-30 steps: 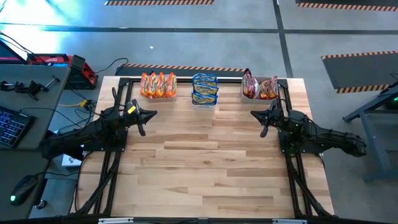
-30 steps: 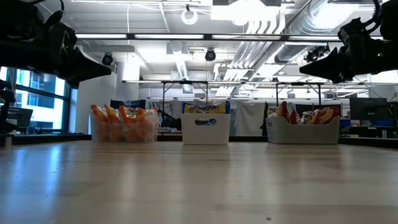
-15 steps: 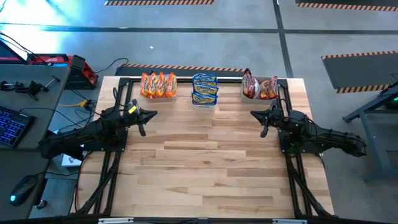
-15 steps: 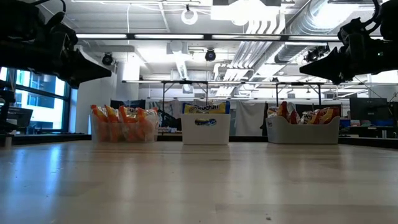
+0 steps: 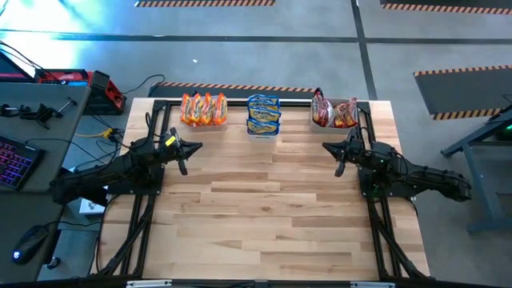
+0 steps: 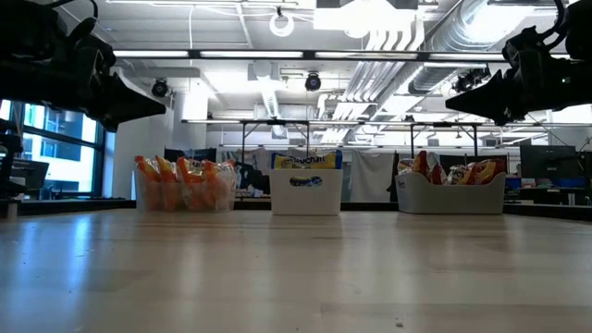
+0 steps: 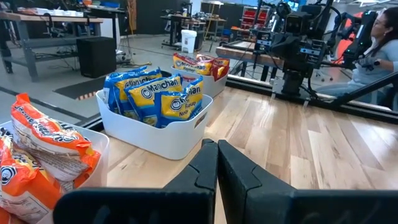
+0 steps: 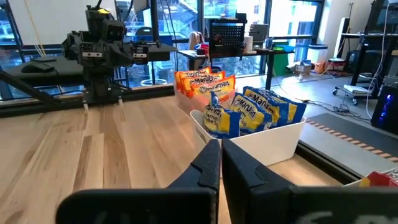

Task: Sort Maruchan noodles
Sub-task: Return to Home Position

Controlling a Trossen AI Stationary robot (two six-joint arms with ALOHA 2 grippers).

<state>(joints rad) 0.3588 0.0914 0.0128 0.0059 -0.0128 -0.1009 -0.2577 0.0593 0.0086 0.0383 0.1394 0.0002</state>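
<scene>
The Maruchan noodles stand in three bins along the table's far edge: orange packets point(image 5: 203, 109) in a clear bin at the left, blue-and-yellow packets point(image 5: 263, 114) in a white bin in the middle, red packets point(image 5: 334, 112) in a white bin at the right. My left gripper point(image 5: 198, 147) is shut and hovers level at the table's left side, near the orange bin. My right gripper point(image 5: 326, 147) is shut and hovers level at the right side, near the red bin. Neither holds anything.
The bare wooden tabletop point(image 5: 264, 200) spreads from the bins to the near edge. A black frame runs around the table's edges point(image 5: 240, 102). A desk with a keyboard point(image 5: 16, 160) stands off the table's left. A person point(image 7: 379, 43) sits beyond the table's right side.
</scene>
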